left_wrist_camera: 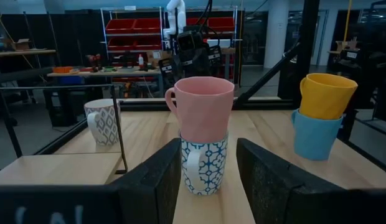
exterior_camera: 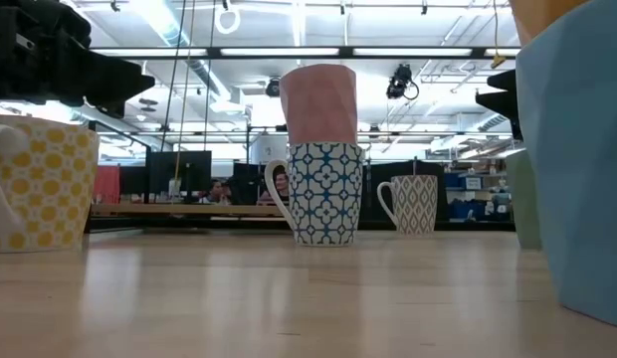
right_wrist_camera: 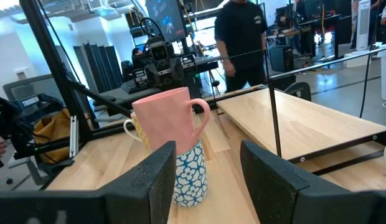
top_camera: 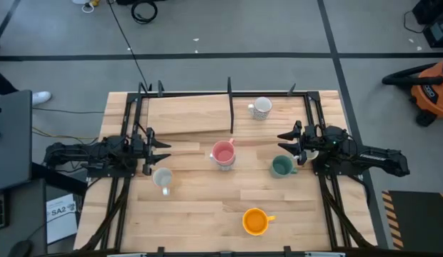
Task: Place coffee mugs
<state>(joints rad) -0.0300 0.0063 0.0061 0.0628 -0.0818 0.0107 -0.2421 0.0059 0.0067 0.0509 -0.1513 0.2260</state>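
The pink mug (top_camera: 223,152) sits nested in a blue-patterned mug (left_wrist_camera: 203,165) at the middle of the desk (top_camera: 200,214), both upright with long axes vertical, the pink handle turned toward the far edge. The left tool (top_camera: 158,146) and right tool (top_camera: 287,140) hover on either side, both released and empty. A nudge from either could well topple this tall stack.
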